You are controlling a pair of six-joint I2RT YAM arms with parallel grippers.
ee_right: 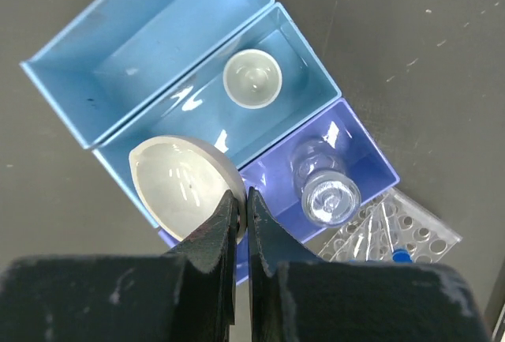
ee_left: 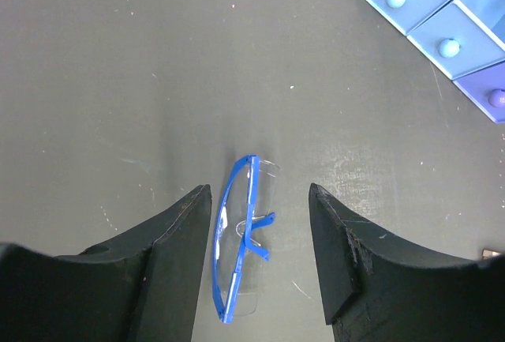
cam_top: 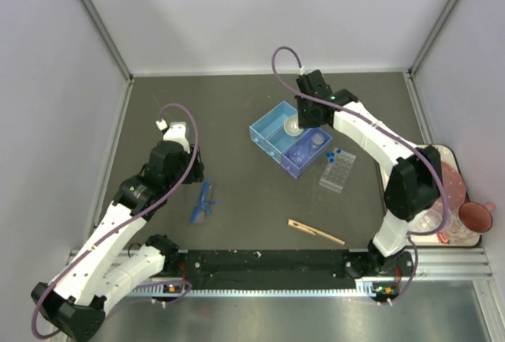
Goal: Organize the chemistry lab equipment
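Right tool (ee_right: pixel 242 196) clamped together on the rim of a round dish (ee_right: pixel 180 182), holding it tilted over the middle compartment of the 3-part blue organizer (ee_right: pixel 118 58), mid-table toward the far edge. Smaller dish (ee_right: pixel 252 79) lies in that same compartment; clear beakers (ee_right: pixel 327 192) in the purple end one. Tube rack (ee_right: pixel 398 235) just beside the organizer on the right-edge side, blue-capped tubes (cam_top: pixel 335 154) in it. Left tool (ee_left: pixel 260 192) jaws apart, gripping nothing, above blue safety glasses (ee_left: pixel 241 235) lying toward the near-left corner. Wooden clip (cam_top: pixel 316 232) close to the near edge
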